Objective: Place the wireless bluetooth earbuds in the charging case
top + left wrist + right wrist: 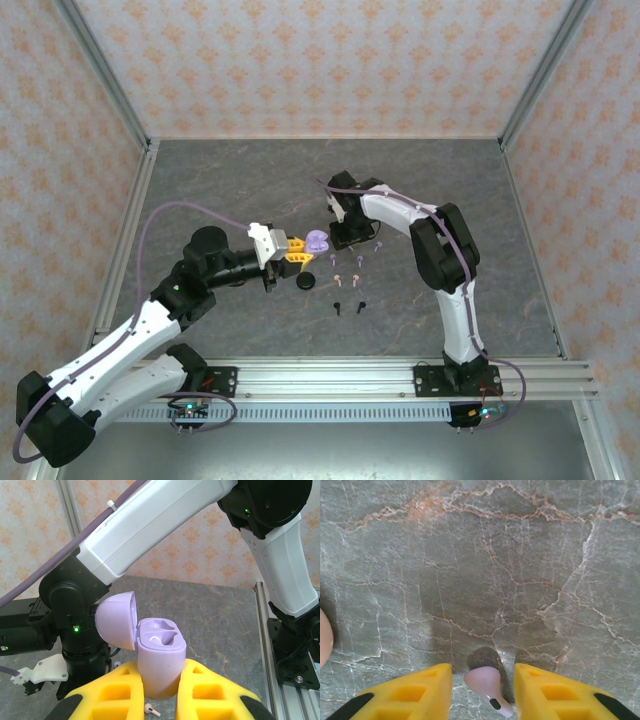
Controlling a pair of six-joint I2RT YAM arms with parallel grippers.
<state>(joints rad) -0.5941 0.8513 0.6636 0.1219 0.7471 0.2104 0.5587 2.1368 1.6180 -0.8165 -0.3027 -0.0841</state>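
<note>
Two empty wells show in the lilac plastic charging case, so no bud is seated yet. Task judged at an early stage.

L gripper: yellow fingers clamped on the case body from both sides, hinged lid thrown back. Case is upright, wells facing up, and appears raised off the grey marbled table. Judged reason: a steady, open target for the other arm. In the top view the case sits at the tip of the L gripper, just beside the R gripper.

R gripper: pointed straight down at the table, jaws apart. One small pale lilac stemmed earbud lies btwn them w/ a gap on each side; no contact seen. Judged reason: straddling the bud for a pinch across it.

Other earbuds lie loose on the table near the R gripper, spaced apart: lilac ones, pink pair, black pair. A round black disc lies near the case; purpose unclear.

Risk: bud is small and rounded, so an off-centre pinch could flick it away. Next move calls for closing squarely on it, lifting, then lowering it stem down into a well.
</note>
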